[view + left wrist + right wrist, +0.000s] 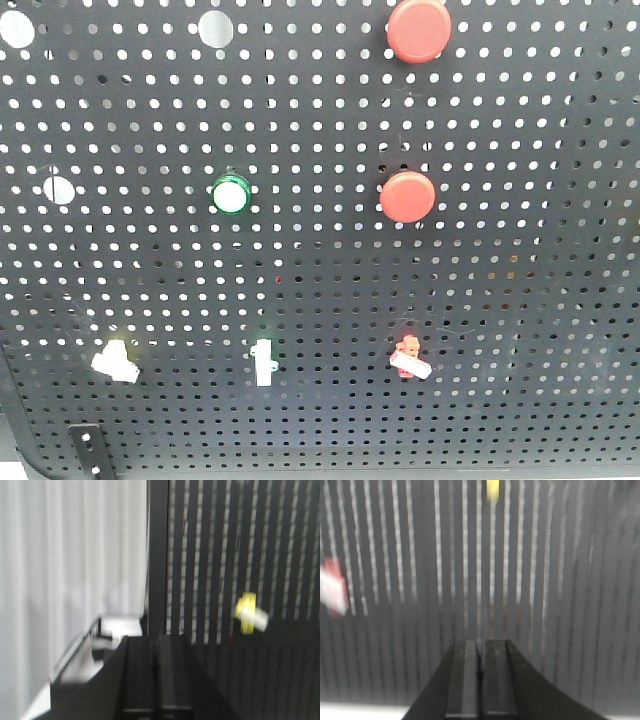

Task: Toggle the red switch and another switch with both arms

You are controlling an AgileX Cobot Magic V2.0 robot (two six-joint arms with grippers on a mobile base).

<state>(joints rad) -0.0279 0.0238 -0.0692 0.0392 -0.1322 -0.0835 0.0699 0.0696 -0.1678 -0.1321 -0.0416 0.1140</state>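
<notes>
Black pegboard point(560, 300) fills your front view, standing upright so every control faces the arms. Three small toggles sit along its bottom row. The yellow switch point(115, 360) is at the left, a green-based toggle point(263, 362) is in the middle, and the red switch point(410, 358) is at the right, below the big red push buttons point(407, 196). Neither arm shows in that view, so I judge neither has reached the board.

Your left gripper point(156, 640) has its fingers pressed flat together and holds nothing, which gives you one narrow tip for nudging a short lever. The yellow switch point(248, 614) lies up and to the right of that tip, well apart, with a white curtain point(65, 570) past the board's edge. Your right gripper point(479, 644) is likewise closed and empty. The red switch point(334, 587) sits blurred at the far left edge of its view. Both tips are off target, so the approach looks barely begun, and each must line up before you push.
</notes>
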